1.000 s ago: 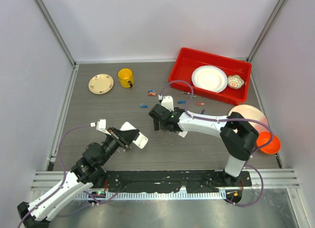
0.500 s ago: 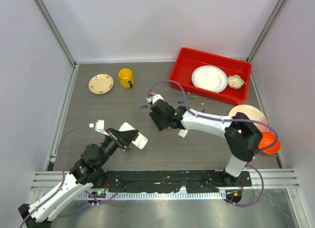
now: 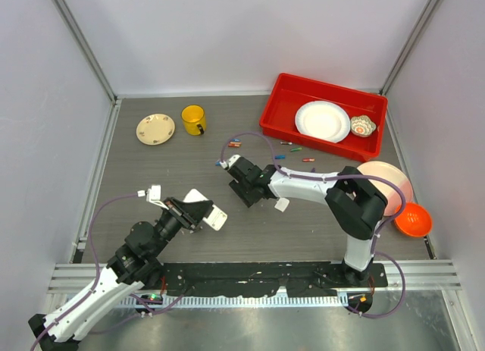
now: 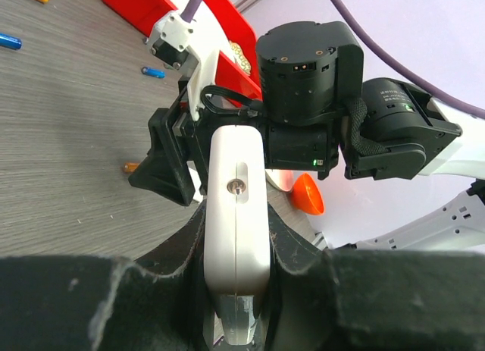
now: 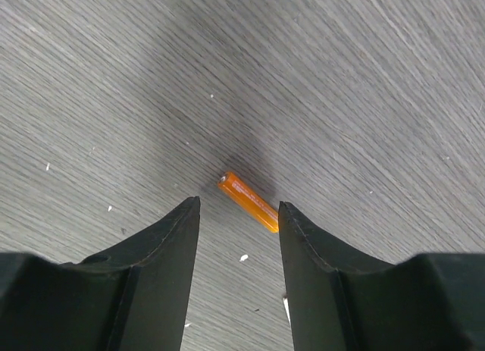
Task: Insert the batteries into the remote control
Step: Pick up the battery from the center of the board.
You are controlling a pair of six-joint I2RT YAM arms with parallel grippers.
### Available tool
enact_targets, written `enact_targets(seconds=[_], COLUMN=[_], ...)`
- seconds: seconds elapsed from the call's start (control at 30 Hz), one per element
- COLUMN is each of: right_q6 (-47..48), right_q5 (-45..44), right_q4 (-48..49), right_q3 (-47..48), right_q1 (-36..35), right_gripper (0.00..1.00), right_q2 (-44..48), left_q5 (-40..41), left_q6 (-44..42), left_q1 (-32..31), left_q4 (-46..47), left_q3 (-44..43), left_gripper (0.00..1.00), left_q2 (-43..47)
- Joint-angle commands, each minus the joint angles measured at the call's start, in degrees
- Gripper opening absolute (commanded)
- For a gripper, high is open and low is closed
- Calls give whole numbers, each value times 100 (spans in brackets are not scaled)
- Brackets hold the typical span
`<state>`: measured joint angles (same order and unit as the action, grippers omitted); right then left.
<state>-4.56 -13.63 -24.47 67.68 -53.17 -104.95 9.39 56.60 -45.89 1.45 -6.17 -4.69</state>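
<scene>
Grey wood-grain table (image 3: 151,177) carries the whole scene, shown from above and from both wrists. Red bin (image 3: 274,108) at the far right holds a white plate (image 3: 322,120) and a small patterned bowl (image 3: 363,126). A pink plate (image 3: 394,180) and an orange bowl (image 3: 413,220) lie at the right edge; a floral saucer (image 3: 155,128) and a yellow mug (image 3: 194,120) sit far left. Left gripper (image 3: 201,211) is clamped on the remote control (image 4: 237,214) and holds it up near the table's middle. The remote's narrow white edge, with one screw showing, faces the wrist camera. No battery is visible in it, and whether the compartment is uncovered cannot be told. A small white piece (image 3: 281,205) lies on the table just beside the right arm. Right gripper (image 5: 238,208), close to the right of the remote, points down at the table with its jaws moderately apart. They straddle one orange battery (image 5: 248,202) lying flat; contact between fingers and battery cannot be confirmed. The other batteries (image 3: 292,148) are scattered loose between this gripper and the bin. Judged progress: early, with the remote secured, the first cell about to be picked, and every insertion left to do
</scene>
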Motion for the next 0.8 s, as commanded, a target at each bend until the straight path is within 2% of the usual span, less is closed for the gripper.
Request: enact_targets(seconds=[0.0, 0.17, 0.43, 0.77], right_q6=[122, 113, -98, -282], right_q5=[106, 272, 572, 721], right_q4=[100, 135, 223, 144], right_q3=[307, 334, 237, 281], right_q1=[78, 236, 421, 527], right_gripper=[50, 44, 24, 22], right_q2=[-61, -157, -184, -281], left_q5=[-25, -25, 28, -7], left_q6=[-8, -26, -52, -44], left_q1=[19, 19, 19, 19], left_q4=[136, 136, 145, 364], left_q3=[-24, -33, -24, 2], left_gripper=[0, 0, 0, 0], left_q2=[30, 3, -6, -199])
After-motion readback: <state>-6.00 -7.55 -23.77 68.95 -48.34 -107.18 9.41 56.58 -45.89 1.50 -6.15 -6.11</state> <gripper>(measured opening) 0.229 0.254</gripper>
